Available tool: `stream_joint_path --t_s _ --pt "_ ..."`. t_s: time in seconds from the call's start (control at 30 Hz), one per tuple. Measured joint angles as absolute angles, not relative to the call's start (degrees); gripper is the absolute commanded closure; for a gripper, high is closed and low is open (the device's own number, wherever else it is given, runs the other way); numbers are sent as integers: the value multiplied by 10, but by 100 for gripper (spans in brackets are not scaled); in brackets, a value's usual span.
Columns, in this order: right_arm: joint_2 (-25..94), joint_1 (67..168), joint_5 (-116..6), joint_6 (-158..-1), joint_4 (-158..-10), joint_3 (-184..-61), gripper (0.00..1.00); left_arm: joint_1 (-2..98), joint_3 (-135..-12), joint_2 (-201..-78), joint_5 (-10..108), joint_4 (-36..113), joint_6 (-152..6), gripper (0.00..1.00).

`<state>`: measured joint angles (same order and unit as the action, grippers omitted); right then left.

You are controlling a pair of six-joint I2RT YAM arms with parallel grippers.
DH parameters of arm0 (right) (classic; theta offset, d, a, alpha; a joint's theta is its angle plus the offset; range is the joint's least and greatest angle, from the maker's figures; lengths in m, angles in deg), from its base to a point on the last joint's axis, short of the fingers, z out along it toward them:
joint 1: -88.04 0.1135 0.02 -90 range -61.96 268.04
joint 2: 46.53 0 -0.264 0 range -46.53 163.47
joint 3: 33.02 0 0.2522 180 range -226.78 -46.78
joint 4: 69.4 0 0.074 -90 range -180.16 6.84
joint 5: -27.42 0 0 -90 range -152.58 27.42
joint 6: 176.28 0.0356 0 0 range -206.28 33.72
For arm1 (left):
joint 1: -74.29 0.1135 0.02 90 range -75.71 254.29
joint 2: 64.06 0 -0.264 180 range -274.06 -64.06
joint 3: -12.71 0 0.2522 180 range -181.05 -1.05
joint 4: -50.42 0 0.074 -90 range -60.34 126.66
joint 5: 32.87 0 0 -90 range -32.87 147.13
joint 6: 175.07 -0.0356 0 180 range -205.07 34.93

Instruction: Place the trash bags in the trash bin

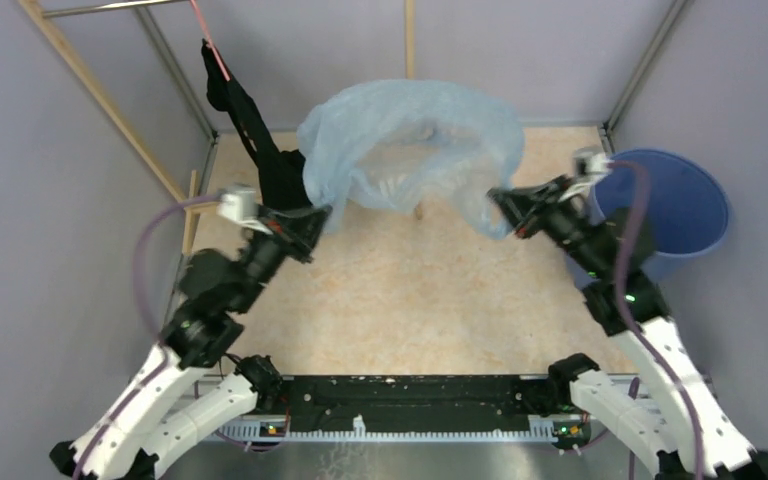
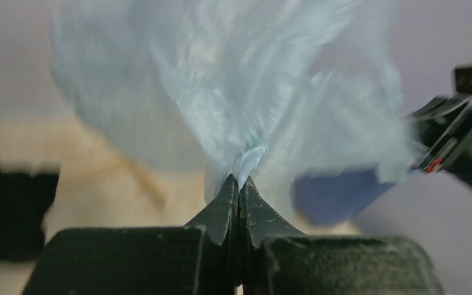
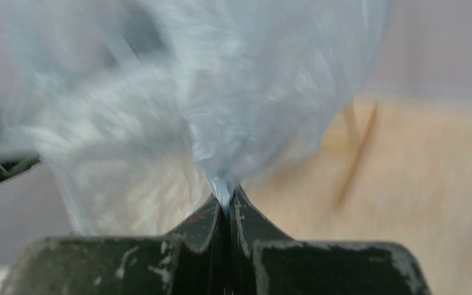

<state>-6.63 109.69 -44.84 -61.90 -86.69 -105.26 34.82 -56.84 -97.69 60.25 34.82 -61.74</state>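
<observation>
A pale-blue translucent trash bag (image 1: pixel 410 140) hangs spread open in the air between my two grippers, above the far middle of the table. My left gripper (image 1: pixel 318 212) is shut on the bag's left edge; the film fans out from its tips in the left wrist view (image 2: pixel 239 178). My right gripper (image 1: pixel 498 200) is shut on the bag's right edge, with the film bunched at its tips in the right wrist view (image 3: pixel 226 195). The blue trash bin (image 1: pixel 675 215) stands at the far right, just behind my right arm. It also shows blurred in the left wrist view (image 2: pixel 338 193).
A black cloth garment (image 1: pixel 260 140) hangs from a pink hanger at the far left, close to my left gripper. Grey walls and metal frame posts close in the wooden table (image 1: pixel 410 300) on three sides. A thin wooden stick (image 1: pixel 419 212) stands behind the bag.
</observation>
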Motion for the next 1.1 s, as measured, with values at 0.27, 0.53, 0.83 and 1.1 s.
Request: stream_joint_path --t_s 0.27,0.53,0.83,1.1 --pt "-13 1112 -401 -496 -924 -689 100 349 -311 -964 627 142 -532 100" --pt "20 1119 -422 -565 -944 -1047 100 349 -587 -971 624 186 -576 100" --pt "-53 1119 -404 -607 -903 -1088 100 348 -675 -992 562 247 -619 100" --pt "-45 1119 -407 -525 -957 -887 100 348 -592 -855 663 28 -593 100"
